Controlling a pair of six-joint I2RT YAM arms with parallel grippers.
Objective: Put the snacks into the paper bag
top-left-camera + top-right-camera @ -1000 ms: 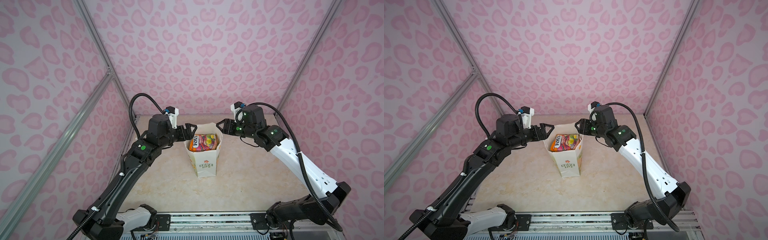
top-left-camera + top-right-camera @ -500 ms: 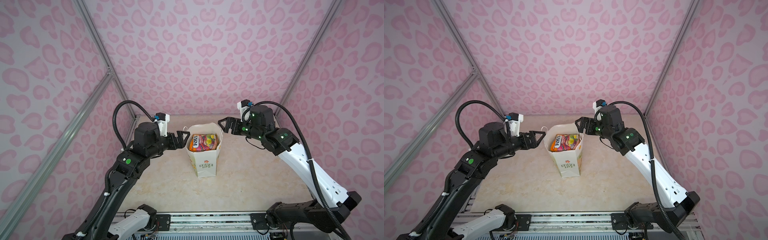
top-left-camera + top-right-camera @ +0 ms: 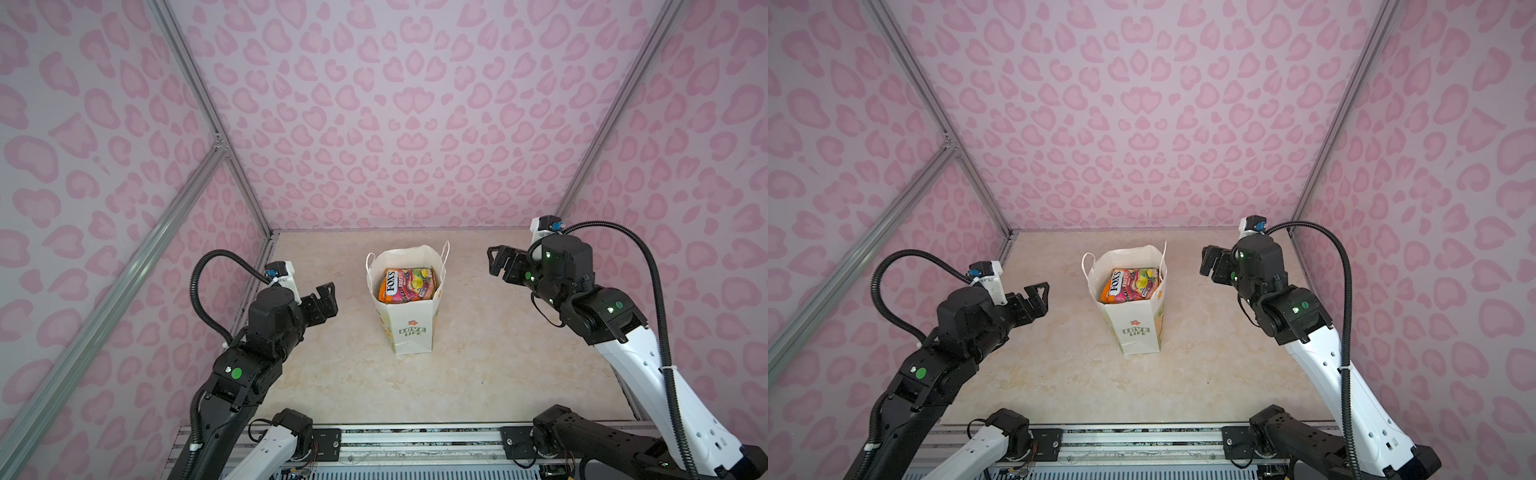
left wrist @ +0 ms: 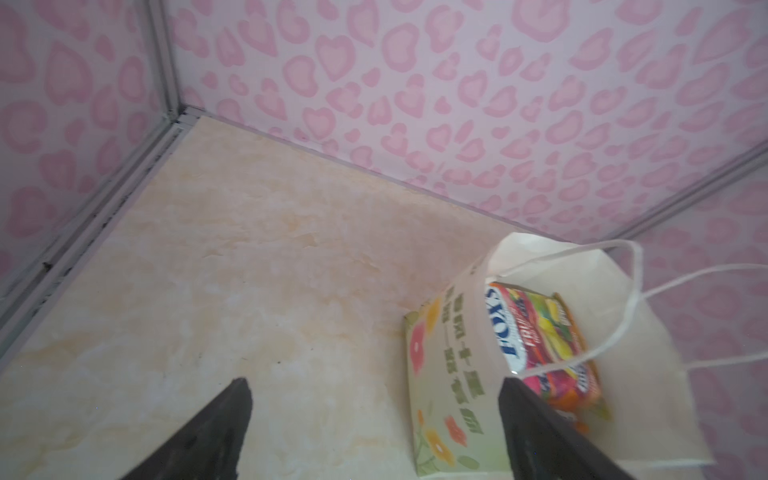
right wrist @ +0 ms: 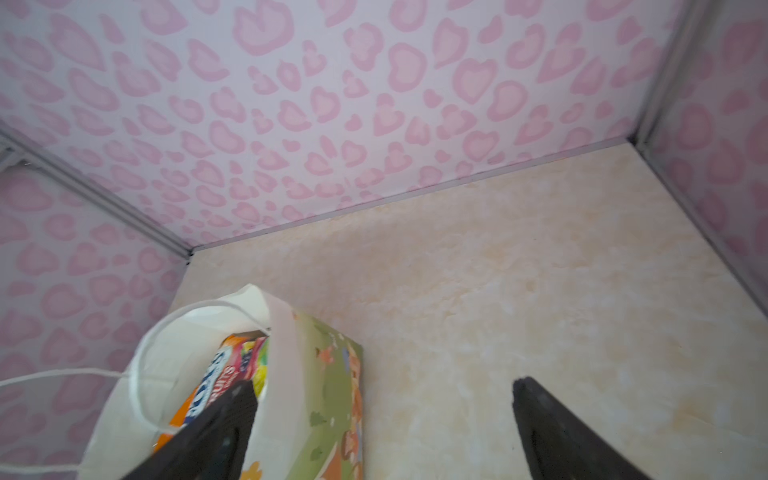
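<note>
A white paper bag [image 3: 409, 336] stands upright mid-frame on a beige table [image 3: 478, 374], colourful candy pouches [image 3: 409, 284] inside it. The left gripper [image 3: 329, 297] at its left and the right gripper [image 3: 494, 262] at its right hang wide open, empty, clear of the bag.

The paper bag [image 3: 409, 345] stands upright on the table [image 3: 332, 386], midway between its sides and well away from the back wall. The snacks [image 3: 409, 284] lie inside it, the top pouch flat near its mouth. The left fingers [image 3: 332, 299] hang to its left and the right fingers [image 3: 494, 262] to its right, both apart from it
</note>
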